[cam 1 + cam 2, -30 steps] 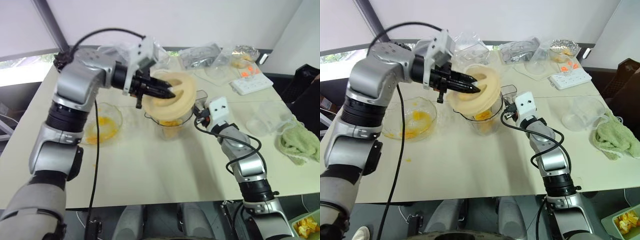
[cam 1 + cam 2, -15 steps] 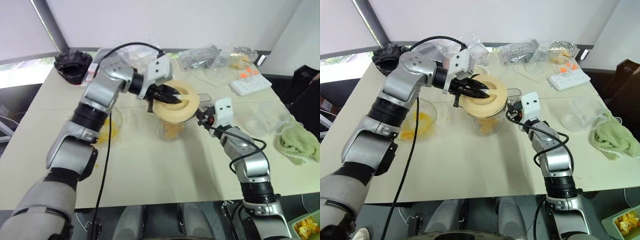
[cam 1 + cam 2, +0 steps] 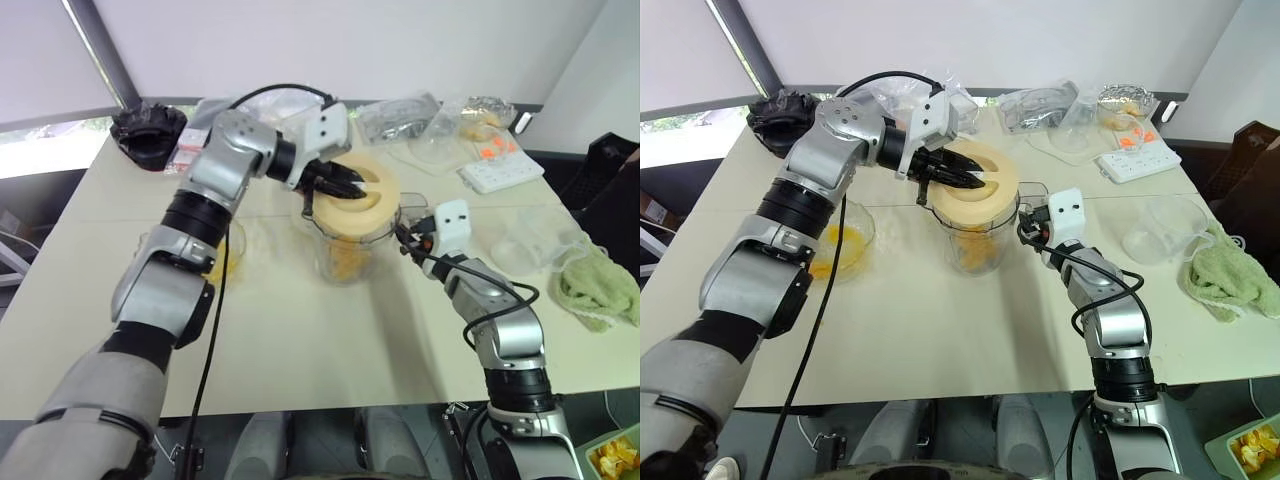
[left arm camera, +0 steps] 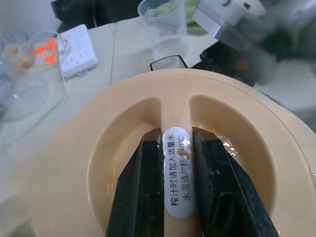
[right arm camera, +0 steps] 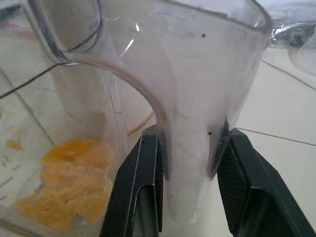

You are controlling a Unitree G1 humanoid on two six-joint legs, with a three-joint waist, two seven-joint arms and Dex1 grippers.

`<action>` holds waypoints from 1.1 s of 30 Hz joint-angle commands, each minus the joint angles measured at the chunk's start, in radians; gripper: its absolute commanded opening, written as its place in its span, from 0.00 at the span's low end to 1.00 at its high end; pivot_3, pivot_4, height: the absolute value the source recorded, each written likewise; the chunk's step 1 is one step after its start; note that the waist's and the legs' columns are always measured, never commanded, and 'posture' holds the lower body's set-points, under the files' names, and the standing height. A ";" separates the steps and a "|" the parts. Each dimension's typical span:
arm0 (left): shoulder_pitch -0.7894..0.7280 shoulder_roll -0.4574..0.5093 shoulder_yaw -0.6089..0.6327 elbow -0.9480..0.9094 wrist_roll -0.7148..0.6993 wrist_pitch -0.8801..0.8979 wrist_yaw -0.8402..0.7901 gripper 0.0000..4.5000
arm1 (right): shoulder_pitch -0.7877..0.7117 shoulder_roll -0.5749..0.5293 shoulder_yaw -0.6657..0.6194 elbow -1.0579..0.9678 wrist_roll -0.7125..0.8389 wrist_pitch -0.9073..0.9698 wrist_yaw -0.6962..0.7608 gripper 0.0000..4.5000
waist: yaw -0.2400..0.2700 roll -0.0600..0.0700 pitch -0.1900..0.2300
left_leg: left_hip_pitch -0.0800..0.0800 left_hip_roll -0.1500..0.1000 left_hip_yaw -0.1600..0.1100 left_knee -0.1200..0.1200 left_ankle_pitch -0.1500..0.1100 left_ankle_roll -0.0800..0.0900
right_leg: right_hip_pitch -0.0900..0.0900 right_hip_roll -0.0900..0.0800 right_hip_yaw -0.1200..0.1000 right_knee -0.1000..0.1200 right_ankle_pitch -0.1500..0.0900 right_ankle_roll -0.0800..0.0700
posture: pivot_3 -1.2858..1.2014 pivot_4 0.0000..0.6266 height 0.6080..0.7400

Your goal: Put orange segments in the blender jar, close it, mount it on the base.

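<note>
The clear blender jar (image 3: 973,240) stands mid-table with yellow orange segments (image 5: 74,195) piled at its bottom. A round cream lid (image 3: 372,210) lies nearly level over the jar's mouth. My left gripper (image 4: 174,140) comes in from the left and is shut on the lid's raised centre ridge, which carries a white label. My right gripper (image 5: 190,197) is shut on the jar's clear handle (image 5: 190,123) from the right side. The base is out of view.
A shallow glass bowl (image 3: 845,240) with orange remains sits left of the jar. A clear cup (image 3: 1162,228), a green cloth (image 3: 600,285) and a white power strip (image 3: 502,168) lie to the right. Plastic bags (image 3: 400,112) crowd the far edge.
The left gripper carried the lid, held tilted above the jar, down and to the right until it lies nearly level on the jar's mouth. The right gripper stayed on the handle.
</note>
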 commanded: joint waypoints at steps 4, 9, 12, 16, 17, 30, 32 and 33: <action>0.098 -0.026 0.005 -0.006 0.006 0.226 0.040 0.06 | -0.003 -0.005 -0.004 -0.076 0.040 -0.008 0.043 0.20 | 0.001 0.001 -0.001 | 0.000 0.000 -0.001 0.000 0.000 0.000 | 0.000 -0.001 0.000 0.000 0.000 0.000 | 0.52 0.24 1.00; 0.153 -0.013 0.009 -0.205 -0.021 0.266 0.031 0.06 | -0.006 -0.011 -0.008 -0.066 0.038 -0.008 0.048 0.20 | 0.001 0.001 -0.001 | 0.000 0.000 -0.002 -0.001 0.000 0.000 | 0.000 -0.001 0.000 -0.001 0.001 -0.001 | 0.52 0.24 1.00; 0.167 -0.011 0.023 -0.299 -0.051 0.311 0.026 0.06 | -0.005 -0.011 -0.008 -0.064 0.037 -0.004 0.051 0.20 | 0.002 0.001 -0.001 | 0.000 0.000 -0.002 -0.002 0.000 0.000 | 0.001 -0.001 0.000 -0.003 0.001 -0.002 | 0.52 0.24 1.00; 0.170 -0.012 0.033 -0.367 -0.083 0.346 0.020 0.06 | -0.004 -0.010 -0.008 -0.061 0.035 -0.002 0.055 0.20 | 0.000 0.001 -0.001 | 0.000 0.000 -0.002 -0.005 0.000 0.000 | 0.000 -0.001 0.000 -0.006 0.002 -0.002 | 0.52 0.24 1.00; 0.173 -0.012 0.029 -0.367 -0.080 0.341 0.021 0.06 | -0.004 -0.009 -0.008 -0.062 0.034 -0.001 0.056 0.20 | 0.000 0.001 -0.001 | 0.000 0.000 -0.002 -0.006 0.000 0.000 | 0.000 -0.001 0.000 -0.006 0.002 -0.002 | 0.52 0.24 1.00; 0.140 -0.080 0.075 -0.313 -0.120 0.329 0.042 0.06 | 0.007 0.001 -0.013 -0.080 0.028 0.009 0.053 0.20 | 0.005 0.001 -0.001 | 0.000 -0.001 -0.001 -0.013 0.000 0.000 | 0.000 -0.002 0.000 -0.012 0.003 0.001 | 0.52 0.24 1.00; 0.137 -0.080 0.077 -0.316 -0.120 0.334 0.041 0.06 | 0.011 0.001 -0.014 -0.084 0.027 0.011 0.052 0.20 | 0.005 0.001 -0.001 | 0.000 -0.001 -0.001 -0.013 0.000 0.000 | 0.000 -0.002 0.000 -0.012 0.003 0.001 | 0.52 0.24 1.00; 0.138 -0.080 0.075 -0.317 -0.118 0.332 0.040 0.06 | 0.013 0.001 -0.014 -0.086 0.028 0.012 0.051 0.20 | 0.005 0.001 -0.001 | 0.000 -0.001 -0.001 -0.013 0.000 0.000 | 0.000 -0.002 0.000 -0.012 0.003 0.001 | 0.52 0.24 1.00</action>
